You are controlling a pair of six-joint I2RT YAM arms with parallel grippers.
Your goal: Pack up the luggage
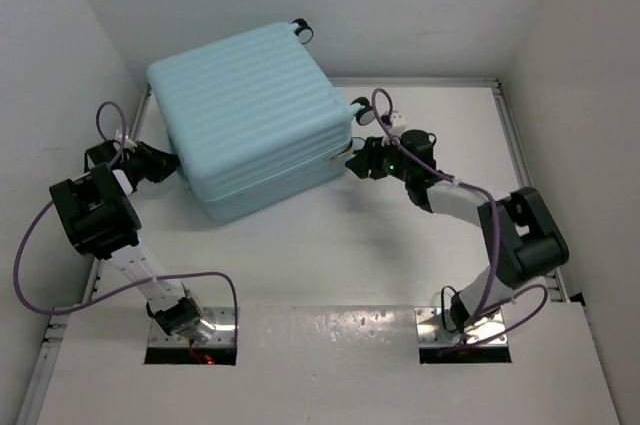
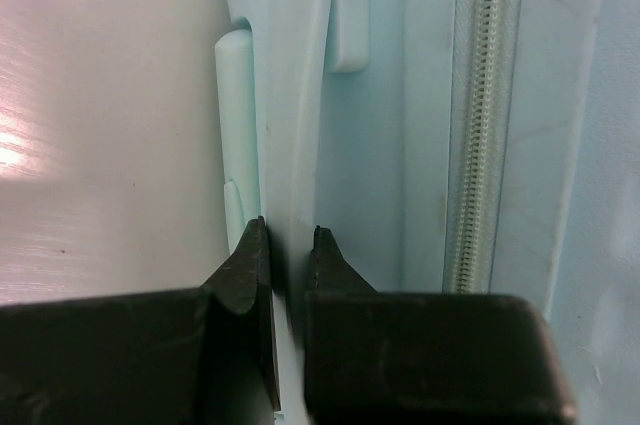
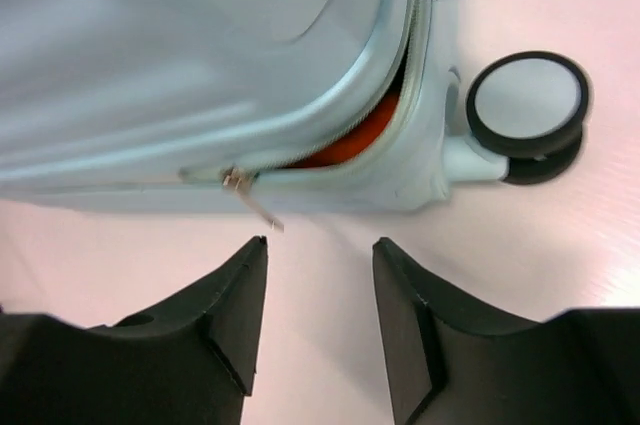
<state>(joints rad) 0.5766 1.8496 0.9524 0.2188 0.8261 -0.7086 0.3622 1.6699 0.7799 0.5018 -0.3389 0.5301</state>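
Observation:
The pale aqua ribbed luggage [image 1: 245,130] lies closed on the table at the back centre. My left gripper [image 1: 168,163] is at its left side. In the left wrist view its jaws [image 2: 288,237] are shut on a thin aqua handle strip [image 2: 295,125] of the luggage, beside the zipper [image 2: 480,115]. My right gripper [image 1: 357,160] is at the luggage's right corner, open and empty. In the right wrist view [image 3: 320,242] the metal zipper pull [image 3: 248,193] hangs just ahead of the left fingertip. The zip gapes past the pull, and something orange [image 3: 350,140] shows inside.
A black wheel [image 3: 525,110] sticks out at the corner right of my right gripper; two more wheels [image 1: 300,30] show in the top view. White walls close in on the left, the back and the right. A metal rail [image 1: 515,145] runs along the table's right edge.

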